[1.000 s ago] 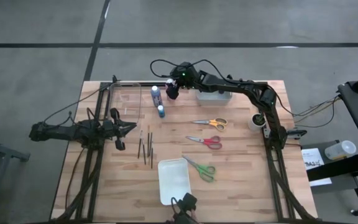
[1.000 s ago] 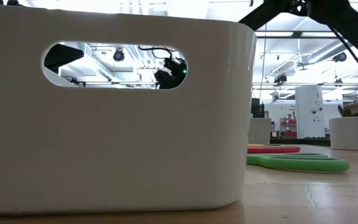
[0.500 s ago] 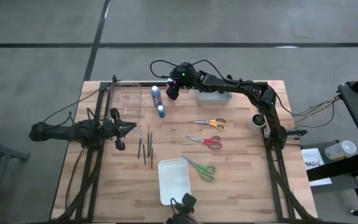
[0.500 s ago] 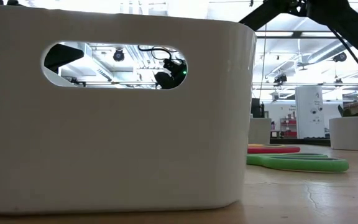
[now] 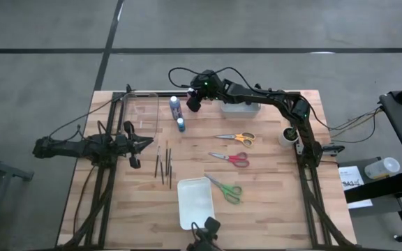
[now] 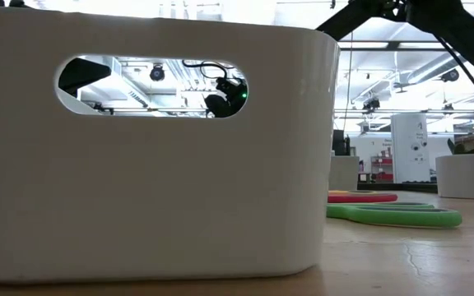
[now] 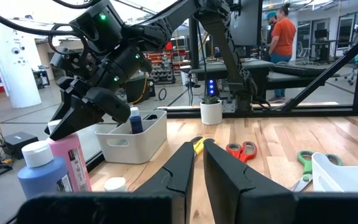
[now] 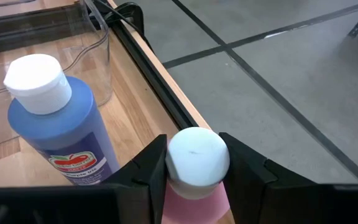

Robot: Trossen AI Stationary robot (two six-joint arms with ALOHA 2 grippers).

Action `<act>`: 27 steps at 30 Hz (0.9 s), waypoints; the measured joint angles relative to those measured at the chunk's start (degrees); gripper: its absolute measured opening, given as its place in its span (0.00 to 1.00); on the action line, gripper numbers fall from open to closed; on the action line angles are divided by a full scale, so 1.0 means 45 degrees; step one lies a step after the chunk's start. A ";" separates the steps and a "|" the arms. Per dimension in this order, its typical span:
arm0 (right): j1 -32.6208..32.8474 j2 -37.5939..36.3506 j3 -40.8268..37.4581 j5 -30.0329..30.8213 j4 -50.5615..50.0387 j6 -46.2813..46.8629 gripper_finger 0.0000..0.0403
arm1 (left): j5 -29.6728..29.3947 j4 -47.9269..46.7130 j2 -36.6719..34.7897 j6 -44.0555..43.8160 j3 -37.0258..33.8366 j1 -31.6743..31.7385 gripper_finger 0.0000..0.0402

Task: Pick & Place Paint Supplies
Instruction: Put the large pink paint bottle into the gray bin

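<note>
Now right gripper (image 8: 194,163) apparently clamped — pink bottle (image 8: 196,163).

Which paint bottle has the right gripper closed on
The pink bottle: the right gripper is clamped on its white-capped neck. The blue bottle beside it stands free.

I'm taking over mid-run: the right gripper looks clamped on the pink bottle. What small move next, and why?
Probably a short straight lift. The right gripper is shut on the pink bottle just under its white cap, and the blue bottle stands right beside it, so rising clear before moving sideways should avoid knocking it.
</note>
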 joint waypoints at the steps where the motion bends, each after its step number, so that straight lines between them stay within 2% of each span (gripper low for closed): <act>1: 0.0000 0.0000 0.0000 0.0000 0.0000 0.0009 0.29 | -0.0004 0.0000 0.0000 0.0000 0.0000 0.0005 0.12; 8: 0.0034 -0.0166 -0.0007 0.0015 -0.0161 -0.0104 0.29 | -0.0005 -0.0005 0.0000 0.0000 0.0000 0.0005 0.12; 17: 0.0099 -0.1262 -0.0015 0.0010 -0.0665 -0.0199 0.29 | 0.0000 0.0000 -0.0005 0.0000 0.0000 0.0005 0.12; 23: 0.0117 -0.2569 -0.0079 0.0336 -0.1822 -0.0312 0.29 | -0.0002 -0.0005 -0.0005 0.0000 0.0000 0.0005 0.12; 27: 0.0121 -0.3832 -0.0874 0.0724 -0.2249 -0.0486 0.28 | -0.0004 -0.0005 -0.0005 -0.0004 0.0000 0.0001 0.12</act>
